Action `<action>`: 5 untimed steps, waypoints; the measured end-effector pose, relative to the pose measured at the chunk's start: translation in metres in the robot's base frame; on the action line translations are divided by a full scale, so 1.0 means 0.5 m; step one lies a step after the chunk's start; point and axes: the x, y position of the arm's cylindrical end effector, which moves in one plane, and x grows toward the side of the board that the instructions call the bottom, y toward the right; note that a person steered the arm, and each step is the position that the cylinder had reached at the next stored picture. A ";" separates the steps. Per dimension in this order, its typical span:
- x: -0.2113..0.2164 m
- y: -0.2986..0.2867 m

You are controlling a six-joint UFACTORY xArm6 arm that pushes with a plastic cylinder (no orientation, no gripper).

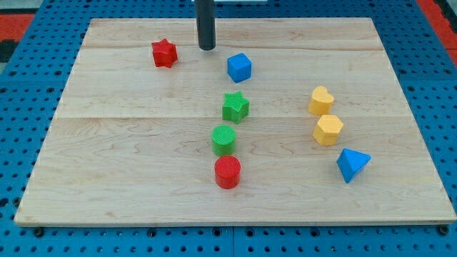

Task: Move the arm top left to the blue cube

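The blue cube (239,68) sits on the wooden board (128,143), a little above the board's middle. My tip (207,48) is at the end of the dark rod that comes down from the view's top. It stands up and to the left of the blue cube, with a small gap between them. A red star (164,53) lies to the left of my tip.
A green star (235,107), a green cylinder (223,139) and a red cylinder (228,172) run down the middle. A yellow heart (320,101), a yellow hexagon (328,130) and a blue triangle (352,164) stand at the right. Blue pegboard surrounds the board.
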 end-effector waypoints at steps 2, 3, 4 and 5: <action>0.000 -0.016; 0.000 -0.017; 0.000 -0.018; 0.000 -0.019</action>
